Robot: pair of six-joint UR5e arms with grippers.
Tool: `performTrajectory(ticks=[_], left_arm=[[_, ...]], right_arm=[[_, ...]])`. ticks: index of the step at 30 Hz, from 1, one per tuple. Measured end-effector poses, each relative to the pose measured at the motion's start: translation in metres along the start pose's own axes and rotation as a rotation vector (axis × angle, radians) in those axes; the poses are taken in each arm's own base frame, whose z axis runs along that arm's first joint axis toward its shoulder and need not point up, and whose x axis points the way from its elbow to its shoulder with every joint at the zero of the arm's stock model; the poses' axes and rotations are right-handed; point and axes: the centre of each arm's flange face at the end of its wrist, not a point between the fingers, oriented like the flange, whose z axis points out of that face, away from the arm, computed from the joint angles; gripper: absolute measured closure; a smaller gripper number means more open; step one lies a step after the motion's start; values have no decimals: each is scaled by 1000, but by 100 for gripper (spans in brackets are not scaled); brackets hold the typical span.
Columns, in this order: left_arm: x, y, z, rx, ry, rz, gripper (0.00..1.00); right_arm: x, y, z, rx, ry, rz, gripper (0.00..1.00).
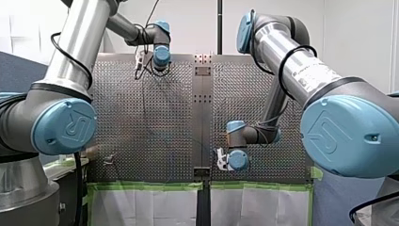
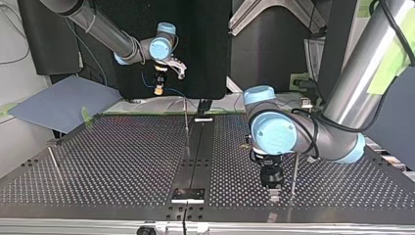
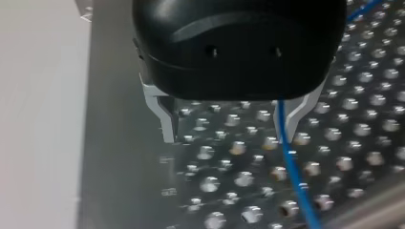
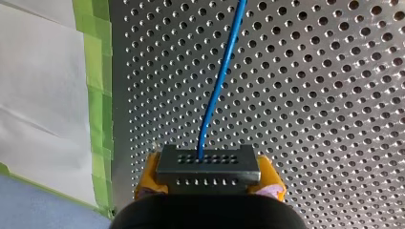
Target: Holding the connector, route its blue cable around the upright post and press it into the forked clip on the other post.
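Connector (image 4: 207, 164): small, stiff, light; best held by its sides; raised over the counter (image 4: 334, 119), left of centre in top view.
Blue cable (image 4: 222, 76): thin, limp.
Right tool (image 4: 209, 179): yellow pads clamped on connector.
Left tool (image 3: 229, 131): spread wide, empty; cable beside one finger.

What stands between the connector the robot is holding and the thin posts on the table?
Nothing visible does. My right gripper holds the connector above the edge of the table, with open air toward the middle post. My left gripper stands beside another post, clear of that path.
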Motion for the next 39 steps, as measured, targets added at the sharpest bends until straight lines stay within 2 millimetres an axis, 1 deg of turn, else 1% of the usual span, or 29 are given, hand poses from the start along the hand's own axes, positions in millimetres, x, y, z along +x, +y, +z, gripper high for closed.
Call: performTrajectory(ticks=[6, 10, 16, 20, 32, 36, 39], left_arm=[[30, -3, -4, -2, 42, 22, 0], [56, -6, -9, -7, 89, 52, 0], [78, -8, -13, -29, 130, 98, 0], [85, -13, -17, -24, 139, 122, 0], [87, -31, -35, 2, 153, 200, 0], [98, -36, -44, 1, 178, 247, 0], [113, -42, -50, 0, 213, 298, 0]], right_arm=[[0, 0, 0, 1, 0, 0, 62], [0, 0, 0, 2, 0, 0, 62], [0, 0, 0, 1, -3, 0, 62], [0, 0, -1, 0, -3, 0, 62], [0, 0, 0, 0, -3, 0, 62], [0, 0, 0, 0, -3, 0, 62], [0, 0, 0, 0, -3, 0, 62]])
